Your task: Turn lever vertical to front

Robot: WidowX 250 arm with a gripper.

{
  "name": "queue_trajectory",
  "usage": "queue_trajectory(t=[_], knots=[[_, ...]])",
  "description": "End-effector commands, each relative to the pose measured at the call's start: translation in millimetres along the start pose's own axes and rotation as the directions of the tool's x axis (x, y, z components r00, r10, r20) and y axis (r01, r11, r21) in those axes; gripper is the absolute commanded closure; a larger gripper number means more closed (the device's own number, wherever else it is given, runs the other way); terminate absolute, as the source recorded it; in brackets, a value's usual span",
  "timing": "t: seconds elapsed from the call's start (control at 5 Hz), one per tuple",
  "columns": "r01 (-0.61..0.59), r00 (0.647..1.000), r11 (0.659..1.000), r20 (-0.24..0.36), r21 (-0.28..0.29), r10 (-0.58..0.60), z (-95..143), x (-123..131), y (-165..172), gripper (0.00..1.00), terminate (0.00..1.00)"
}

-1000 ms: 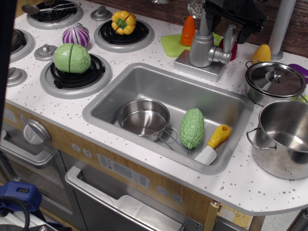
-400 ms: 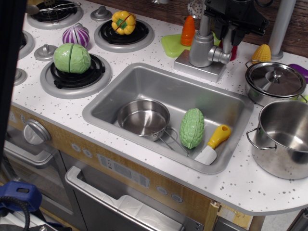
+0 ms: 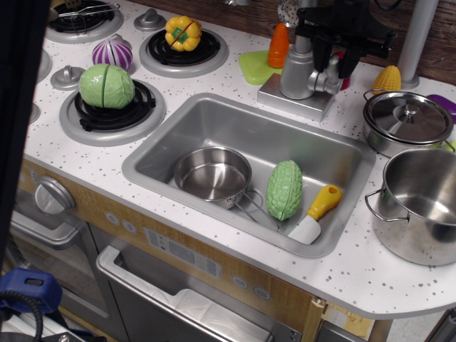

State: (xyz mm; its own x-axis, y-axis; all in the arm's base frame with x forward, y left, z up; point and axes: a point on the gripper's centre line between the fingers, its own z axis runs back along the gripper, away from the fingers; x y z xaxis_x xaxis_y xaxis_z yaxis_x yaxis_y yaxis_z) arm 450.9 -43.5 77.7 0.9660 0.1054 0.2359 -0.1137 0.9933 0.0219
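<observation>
We are seeing the black gripper (image 3: 333, 55) sitting lower than a moment ago, now down over the lever (image 3: 332, 65) at the back edge of the counter, right of the middle. A second ago the lever was standing clear and upright off the right side of the faucet post (image 3: 297, 71); now only a short silver piece of it is showing between the dark fingers. The fingers are standing narrowly on either side of it, but we cannot tell whether they are actually pressing on it. The things in the sink (image 3: 214, 121) are lying as they were: a small steel pan (image 3: 211, 173), a bumpy green gourd (image 3: 284, 189) and a yellow-handled knife (image 3: 317, 213) toward its front right corner.

We are looking at a white speckled counter (image 3: 92, 153). Toward its left edge a green cabbage (image 3: 106, 85) is resting on a burner, with a purple onion (image 3: 112, 52) and a yellow pepper (image 3: 183, 32) behind it. At the right edge a lidded pot (image 3: 407, 120) is standing behind an open steel pot (image 3: 422, 203). Dark wood is running along the back.
</observation>
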Motion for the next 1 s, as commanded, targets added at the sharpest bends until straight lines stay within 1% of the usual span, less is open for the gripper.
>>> queue_trajectory(t=[0.0, 0.2, 0.4, 0.6, 0.8], knots=[[-0.014, 0.998, 0.994, -0.066, -0.108, 0.007, 9, 4, -1, 1.0, 0.0], [-0.022, 0.995, 0.993, -0.102, -0.119, 0.01, -1, -4, -5, 1.0, 0.0], [-0.027, 0.996, 0.993, -0.089, -0.117, 0.016, -8, -14, -11, 1.0, 0.0], [-0.035, 0.998, 0.992, -0.048, -0.123, 0.029, -18, -23, -14, 1.0, 0.0], [-0.02, 0.999, 0.993, -0.04, -0.114, 0.015, -19, -21, -12, 1.0, 0.0]])
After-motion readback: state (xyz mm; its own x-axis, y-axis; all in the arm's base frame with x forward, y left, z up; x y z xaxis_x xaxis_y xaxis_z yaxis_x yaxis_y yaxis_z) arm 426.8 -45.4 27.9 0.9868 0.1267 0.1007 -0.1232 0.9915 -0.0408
